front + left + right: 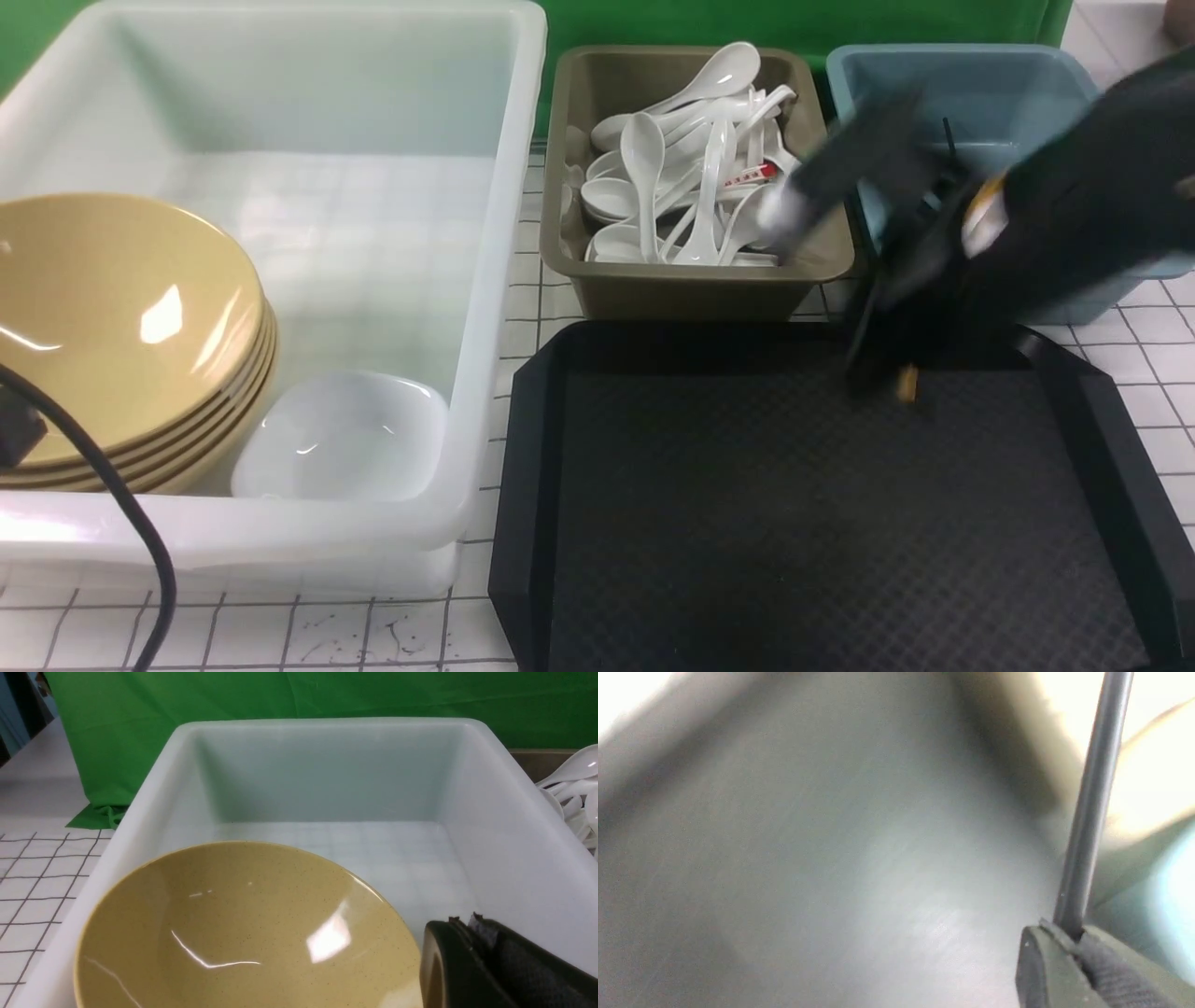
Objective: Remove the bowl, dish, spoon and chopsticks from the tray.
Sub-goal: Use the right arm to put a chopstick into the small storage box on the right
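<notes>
Angled over far right part of black tray [794,523], right hand [1073,940] closed on black chopstick [1093,798]. Beside yellow bowls [121,317], left hand [467,926] shut, nothing gripped.

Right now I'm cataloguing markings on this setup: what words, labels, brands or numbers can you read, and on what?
None can be read for certain.
Red band with small marks on one white spoon in the olive-brown bin: too small to read.
</notes>
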`<action>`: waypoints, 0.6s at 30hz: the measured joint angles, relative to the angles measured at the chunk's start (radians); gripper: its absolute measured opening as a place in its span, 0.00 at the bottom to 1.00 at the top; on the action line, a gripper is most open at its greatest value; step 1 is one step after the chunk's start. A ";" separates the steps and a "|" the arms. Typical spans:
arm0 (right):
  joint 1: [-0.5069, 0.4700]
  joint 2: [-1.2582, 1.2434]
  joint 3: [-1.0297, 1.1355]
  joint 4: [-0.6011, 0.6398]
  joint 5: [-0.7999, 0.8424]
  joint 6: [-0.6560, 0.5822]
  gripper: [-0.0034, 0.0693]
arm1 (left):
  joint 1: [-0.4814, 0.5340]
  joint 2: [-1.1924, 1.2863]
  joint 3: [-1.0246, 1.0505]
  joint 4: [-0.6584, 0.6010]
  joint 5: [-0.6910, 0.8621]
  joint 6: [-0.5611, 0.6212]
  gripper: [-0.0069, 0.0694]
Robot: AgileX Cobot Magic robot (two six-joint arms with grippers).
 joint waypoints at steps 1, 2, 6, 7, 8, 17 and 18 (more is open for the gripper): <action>-0.026 -0.003 -0.016 -0.014 -0.057 0.013 0.16 | 0.000 0.000 0.000 -0.003 -0.001 0.000 0.08; -0.062 0.000 -0.039 -0.026 -0.107 0.025 0.16 | 0.000 0.000 0.000 -0.008 -0.001 0.000 0.08; -0.213 0.148 -0.183 -0.037 -0.185 0.082 0.16 | 0.000 0.000 0.018 -0.024 -0.009 -0.002 0.08; -0.250 0.228 -0.237 -0.037 -0.178 0.107 0.16 | 0.000 0.000 0.023 -0.026 -0.009 -0.003 0.08; -0.281 0.301 -0.290 -0.037 -0.165 0.144 0.16 | 0.000 0.000 0.025 -0.026 -0.010 -0.003 0.08; -0.356 0.803 -0.693 -0.037 0.190 0.339 0.27 | 0.000 0.000 0.028 -0.031 -0.011 -0.013 0.08; -0.356 0.821 -0.727 -0.036 0.220 0.344 0.30 | 0.000 0.000 0.028 -0.031 -0.011 -0.013 0.08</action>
